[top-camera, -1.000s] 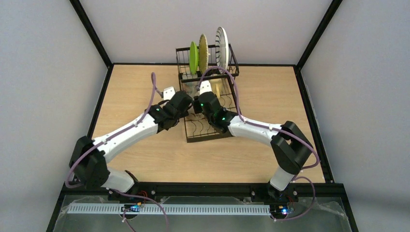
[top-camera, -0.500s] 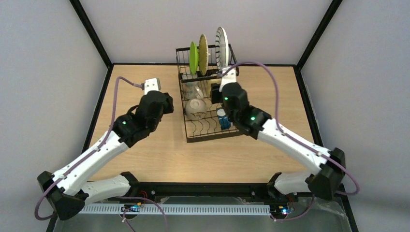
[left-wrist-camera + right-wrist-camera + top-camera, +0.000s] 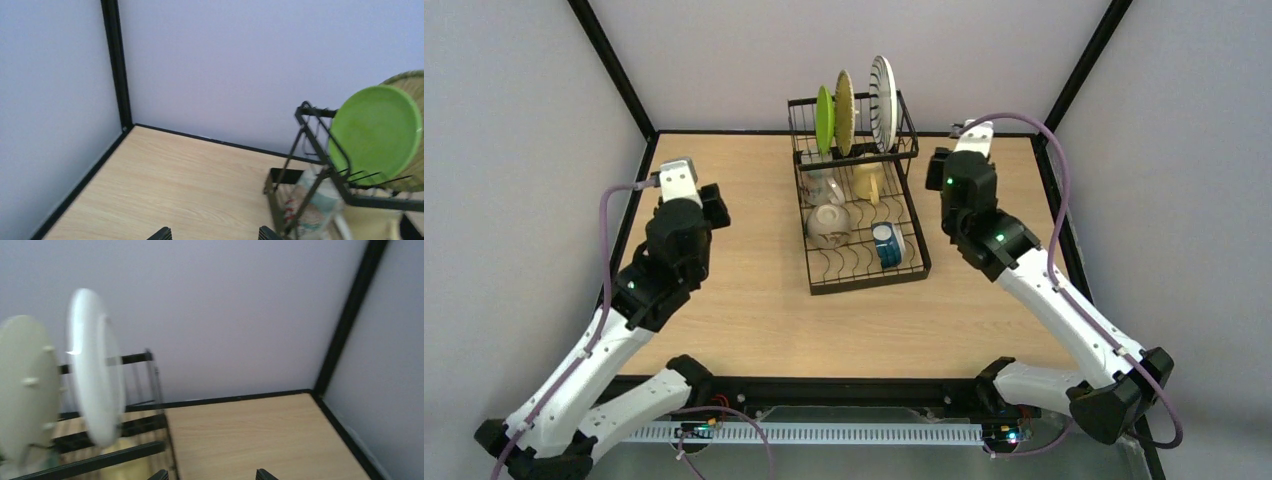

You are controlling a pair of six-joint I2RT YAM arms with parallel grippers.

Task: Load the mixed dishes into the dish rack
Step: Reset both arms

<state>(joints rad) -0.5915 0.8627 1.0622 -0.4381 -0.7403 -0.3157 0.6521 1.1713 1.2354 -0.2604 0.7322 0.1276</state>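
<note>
Flanking the dish rack [image 3: 869,286], both arms stand off it, one on each side. Left gripper [image 3: 212,235]: jaws spread wide, nothing between them. Right gripper [image 3: 212,475]: likewise wide and empty.

On the rack's flat lower tray, the blue-patterned cup [image 3: 886,245] lies at the near right, with the white bowl [image 3: 829,225] to its left. Behind these are the pale yellow mug [image 3: 869,182] and a white cup with a coloured pattern.

In the raised tier at the far end, upright in a row: green plate [image 3: 824,120], bamboo plate [image 3: 844,108], striped plate [image 3: 883,100].

Judgement: loading looks finished — no dish shows outside the rack. The next move calls only for parking both arms without brushing the wires.
</note>
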